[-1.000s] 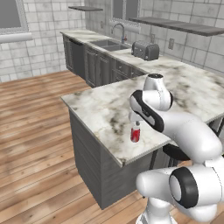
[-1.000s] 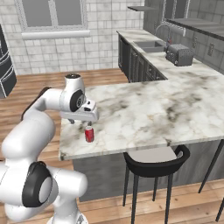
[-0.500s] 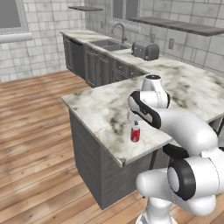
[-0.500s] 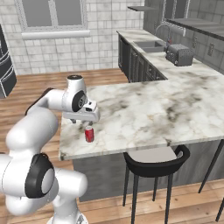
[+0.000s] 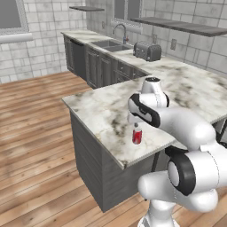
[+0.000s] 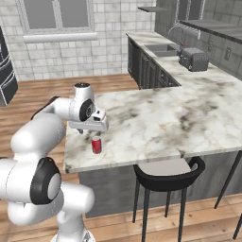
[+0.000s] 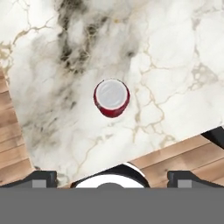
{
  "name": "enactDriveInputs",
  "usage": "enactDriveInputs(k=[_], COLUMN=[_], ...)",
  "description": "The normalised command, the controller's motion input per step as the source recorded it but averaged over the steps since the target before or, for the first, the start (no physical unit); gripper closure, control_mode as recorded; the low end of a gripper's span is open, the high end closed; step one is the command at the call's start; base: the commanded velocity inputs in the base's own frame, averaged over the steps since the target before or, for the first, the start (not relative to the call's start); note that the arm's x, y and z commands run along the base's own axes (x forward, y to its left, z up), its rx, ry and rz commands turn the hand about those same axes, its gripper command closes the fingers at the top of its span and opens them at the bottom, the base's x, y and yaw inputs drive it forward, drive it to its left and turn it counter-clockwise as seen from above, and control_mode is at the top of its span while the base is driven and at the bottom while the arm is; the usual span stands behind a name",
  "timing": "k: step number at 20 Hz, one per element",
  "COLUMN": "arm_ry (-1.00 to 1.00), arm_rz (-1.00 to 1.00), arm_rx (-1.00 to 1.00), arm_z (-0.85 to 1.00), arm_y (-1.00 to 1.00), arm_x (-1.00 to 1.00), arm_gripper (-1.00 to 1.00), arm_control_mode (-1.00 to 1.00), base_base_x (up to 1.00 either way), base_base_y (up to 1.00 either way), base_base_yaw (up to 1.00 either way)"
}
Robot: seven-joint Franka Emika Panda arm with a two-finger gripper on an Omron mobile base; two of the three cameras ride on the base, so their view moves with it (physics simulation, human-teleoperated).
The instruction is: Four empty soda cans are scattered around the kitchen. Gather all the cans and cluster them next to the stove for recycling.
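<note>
Our gripper (image 7: 112,177) hangs spread above a red soda can (image 7: 111,97).
The can stands upright on the marble counter (image 7: 175,65), silver top up.

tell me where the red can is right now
The red can stands upright on the marble counter near its front corner, directly under the open tool, off to one side of the stool.

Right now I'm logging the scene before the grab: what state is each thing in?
Soda can: upright on the marble counter, near its edge, not held.
Claw: open, above the can, apart from it.
Stool: tucked at the counter's near side.
Toaster: standing on the far counter, slots empty.
</note>
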Motion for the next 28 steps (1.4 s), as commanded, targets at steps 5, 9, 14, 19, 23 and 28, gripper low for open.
enactDriveInputs(k=[5, 9, 14, 19, 23, 28], arm_ry=[0.0, 0.0, 0.0, 0.0, 0.0, 0.0], arm_rz=[0.0, 0.0, 0.0, 0.0, 0.0, 0.0], arm_rx=[0.0, 0.0, 0.0, 0.0, -0.01, 0.0], arm_z=[-0.13, -0.12, -0.1, -0.13, -0.14, -0.14], arm_y=[0.0, 0.0, 0.0, 0.0, 0.0, 0.01], arm_x=[0.14, 0.13, 0.12, 0.1, 0.11, 0.12], arm_gripper=[-1.0, -1.0, -1.0, -1.0, -1.0, -1.0], arm_control_mode=[-1.0, -1.0, -1.0, -1.0, -1.0, -1.0], base_base_x=[0.0, 0.0, 0.0, 0.0, 0.0, 0.0], base_base_y=[0.0, 0.0, 0.0, 0.0, 0.0, 0.0], base_base_yaw=[0.0, 0.0, 0.0, 0.0, 0.0, 0.0])
